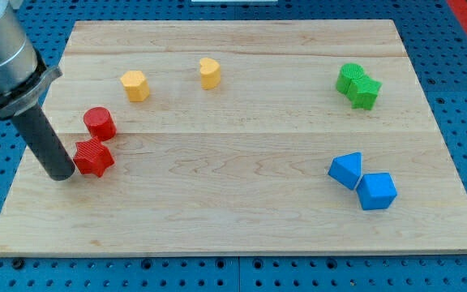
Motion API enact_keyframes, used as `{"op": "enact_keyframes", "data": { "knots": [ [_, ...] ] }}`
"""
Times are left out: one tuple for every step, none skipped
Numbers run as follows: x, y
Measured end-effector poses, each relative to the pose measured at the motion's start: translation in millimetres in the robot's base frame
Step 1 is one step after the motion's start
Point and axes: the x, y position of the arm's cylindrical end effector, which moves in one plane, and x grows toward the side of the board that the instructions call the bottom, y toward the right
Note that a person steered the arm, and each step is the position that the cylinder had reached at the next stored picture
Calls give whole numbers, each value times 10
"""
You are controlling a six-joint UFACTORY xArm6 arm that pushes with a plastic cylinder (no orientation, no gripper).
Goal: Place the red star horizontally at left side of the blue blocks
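The red star (94, 157) lies on the wooden board's left side. A red cylinder (100, 123) stands just above it. My tip (61, 174) rests on the board right against the star's left side. Two blue blocks sit at the view's lower right: a blue triangular block (346, 169) and a blue cube (376, 191), touching each other. The star is far to the left of them.
A yellow hexagonal block (135, 84) and a yellow heart-shaped block (210, 72) sit near the board's top. Two green blocks (358, 85) huddle at the upper right. The wooden board (233, 211) lies on a blue perforated table.
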Motion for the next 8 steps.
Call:
{"op": "enact_keyframes", "data": {
  "knots": [
    [-10, -278],
    [-431, -154],
    [-617, -154],
    [-483, -3],
    [-488, 182],
    [-500, 218],
    [-312, 367],
    [-109, 435]
  ]
}}
